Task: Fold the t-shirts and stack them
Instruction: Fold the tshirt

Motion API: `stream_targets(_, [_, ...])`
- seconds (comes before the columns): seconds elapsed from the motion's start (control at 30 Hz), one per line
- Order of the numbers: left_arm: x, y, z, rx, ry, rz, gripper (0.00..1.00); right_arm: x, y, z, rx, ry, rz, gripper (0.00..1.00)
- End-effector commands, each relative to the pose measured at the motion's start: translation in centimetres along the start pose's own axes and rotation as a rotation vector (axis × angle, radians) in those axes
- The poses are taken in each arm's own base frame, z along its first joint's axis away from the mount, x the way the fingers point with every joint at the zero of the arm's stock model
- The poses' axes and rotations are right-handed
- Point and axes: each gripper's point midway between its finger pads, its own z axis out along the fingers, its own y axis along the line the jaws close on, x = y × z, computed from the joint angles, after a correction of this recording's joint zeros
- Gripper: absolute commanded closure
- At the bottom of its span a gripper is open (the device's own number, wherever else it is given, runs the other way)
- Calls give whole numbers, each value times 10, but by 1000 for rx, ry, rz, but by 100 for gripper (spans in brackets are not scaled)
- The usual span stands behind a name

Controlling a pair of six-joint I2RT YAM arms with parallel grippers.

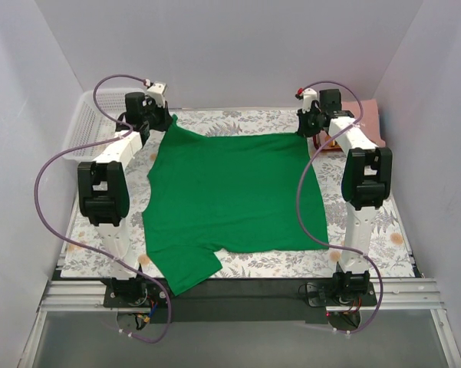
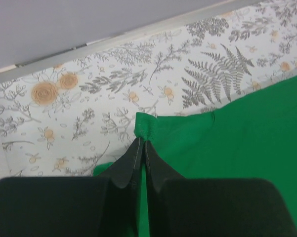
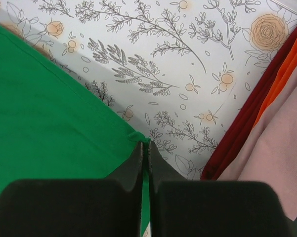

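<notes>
A bright green t-shirt point(image 1: 230, 192) lies spread flat on the floral table cover, one sleeve hanging toward the near edge. My left gripper point(image 1: 159, 116) is shut on its far left corner; the left wrist view shows the pinched green fold point(image 2: 144, 129) at the fingertips. My right gripper point(image 1: 307, 123) is shut on the far right corner, with green cloth point(image 3: 138, 137) caught between the tips. A dusty-pink t-shirt point(image 3: 281, 148) lies folded on top of red and orange ones at the far right point(image 1: 368, 115). No teal t-shirt is in view.
A white mesh basket point(image 1: 88, 123) stands at the far left corner. White walls close in the table on three sides. The floral cover point(image 1: 238, 119) shows in a strip behind the shirt and along both sides.
</notes>
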Motion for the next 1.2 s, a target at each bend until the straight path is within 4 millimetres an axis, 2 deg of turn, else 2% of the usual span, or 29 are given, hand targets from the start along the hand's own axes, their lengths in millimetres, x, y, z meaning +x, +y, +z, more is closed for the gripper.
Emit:
stream_targets(0.0, [-35,-10,-46,-22,-64,57,100,-23,2,-32,-8,-60,-37,99])
stream_targets(0.23, [-10,-28,-84,-17,-32,28,100,-8,16,-45,-48,-43,-31,99])
stream_targets(0.3, [-3,-31,-91,-19,-23,21,100,-2,20,-46,-58,-33,-28,99])
stream_targets(0.33, [9,-31,-93,-24,0,11,100,0,21,-46,-64,-29,-30,99])
stream_targets(0.37, [7,-32,-99,-33,-6,12,100,4,23,-45,-70,-21,-25,99])
stream_targets(0.63, [42,-42,-125,-54,59,-26,100,22,30,-52,-92,12,-27,99])
stream_targets(0.8, [58,-47,-141,-84,91,-94,100,25,26,-56,-86,11,-27,99])
stream_targets(0.93, [80,-63,-154,-68,144,-185,100,21,23,-56,-79,5,-37,99])
stream_targets(1.17, [114,-79,-160,-77,236,-242,100,23,22,-54,-83,16,-37,99])
